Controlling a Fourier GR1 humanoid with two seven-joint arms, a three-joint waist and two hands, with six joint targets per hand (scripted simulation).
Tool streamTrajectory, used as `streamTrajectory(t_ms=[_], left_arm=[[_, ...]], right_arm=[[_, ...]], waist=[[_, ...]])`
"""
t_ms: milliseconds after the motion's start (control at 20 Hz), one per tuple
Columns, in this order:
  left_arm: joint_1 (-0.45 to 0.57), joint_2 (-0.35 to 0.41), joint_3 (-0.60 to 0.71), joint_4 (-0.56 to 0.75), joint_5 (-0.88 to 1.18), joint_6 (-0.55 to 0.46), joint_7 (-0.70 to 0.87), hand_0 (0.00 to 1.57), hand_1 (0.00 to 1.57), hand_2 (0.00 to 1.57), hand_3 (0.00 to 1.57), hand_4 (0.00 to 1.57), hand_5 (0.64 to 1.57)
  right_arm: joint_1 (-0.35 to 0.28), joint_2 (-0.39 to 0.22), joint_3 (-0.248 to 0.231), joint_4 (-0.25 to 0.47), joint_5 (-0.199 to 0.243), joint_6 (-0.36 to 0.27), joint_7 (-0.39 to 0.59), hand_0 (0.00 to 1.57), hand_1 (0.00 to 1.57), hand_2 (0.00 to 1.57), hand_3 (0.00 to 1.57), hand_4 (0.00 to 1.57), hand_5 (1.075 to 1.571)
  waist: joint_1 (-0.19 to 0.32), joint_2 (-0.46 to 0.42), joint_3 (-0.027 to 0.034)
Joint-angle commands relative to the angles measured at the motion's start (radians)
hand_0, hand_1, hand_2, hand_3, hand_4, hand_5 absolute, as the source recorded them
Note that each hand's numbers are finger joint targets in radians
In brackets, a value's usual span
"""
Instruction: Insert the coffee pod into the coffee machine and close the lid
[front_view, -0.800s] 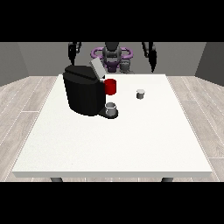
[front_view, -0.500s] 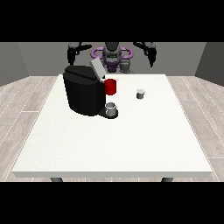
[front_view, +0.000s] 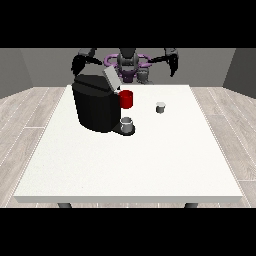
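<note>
A black coffee machine (front_view: 95, 106) stands at the table's left part, its grey lid (front_view: 111, 78) tilted up and open. A red part (front_view: 126, 99) sticks out at its front, and a small grey cup (front_view: 127, 124) sits on its base. The coffee pod (front_view: 160, 107), small and grey-white, stands on the table to the right of the machine. The hand at the view's right (front_view: 173, 64) hangs raised above the table's far edge, well behind the pod. The hand at the view's left (front_view: 78, 64) is raised behind the machine. Neither hand touches anything.
The white table (front_view: 130, 165) stretches wide towards the camera. The robot's purple and grey torso (front_view: 128, 64) stands behind the far edge. Wooden floor surrounds the table.
Both hands have turned, staying raised on either side of the torso. The pod, the machine and its lid have not moved.
</note>
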Motion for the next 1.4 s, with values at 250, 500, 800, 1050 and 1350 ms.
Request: streamTrajectory(t_ms=[250,500,800,1050,1350], left_arm=[[-0.223,0.121,0.126,0.211,0.023,-0.075,0.091,0.0,0.0,0.0,0.0,0.0,1.571],[-0.308,0.152,0.136,0.328,-0.021,-0.07,0.105,0.0,0.0,0.0,0.0,0.0,1.571],[-0.398,0.192,0.176,0.505,-0.045,-0.075,0.057,0.0,0.0,0.0,0.0,0.0,1.571],[-0.427,0.138,0.125,0.598,-0.12,-0.017,0.081,0.0,0.0,0.0,0.0,0.0,1.571],[-0.438,0.148,0.072,0.651,-0.2,-0.04,0.043,0.0,0.0,0.37,0.0,0.0,1.571]], right_arm=[[-0.048,0.024,0.086,-0.03,-0.014,-0.06,-0.025,0.0,0.0,0.0,0.0,0.19,1.571],[-0.101,0.004,0.04,-0.004,-0.015,-0.001,-0.043,0.0,0.0,0.0,0.0,0.28,1.571],[-0.18,0.002,0.052,-0.005,-0.01,-0.049,0.044,0.0,0.0,0.0,0.0,0.34,1.571],[-0.177,-0.001,0.051,0.026,-0.003,-0.055,0.079,0.0,0.0,0.0,0.0,0.37,1.571],[-0.197,-0.005,0.027,0.13,0.024,-0.084,0.064,0.0,0.0,0.0,0.0,0.42,1.571]], waist=[[-0.071,0.093,0.0004],[-0.104,0.166,0.0004],[-0.091,0.2,0.0002],[-0.105,0.184,0.0003],[-0.056,0.158,0.0005]])
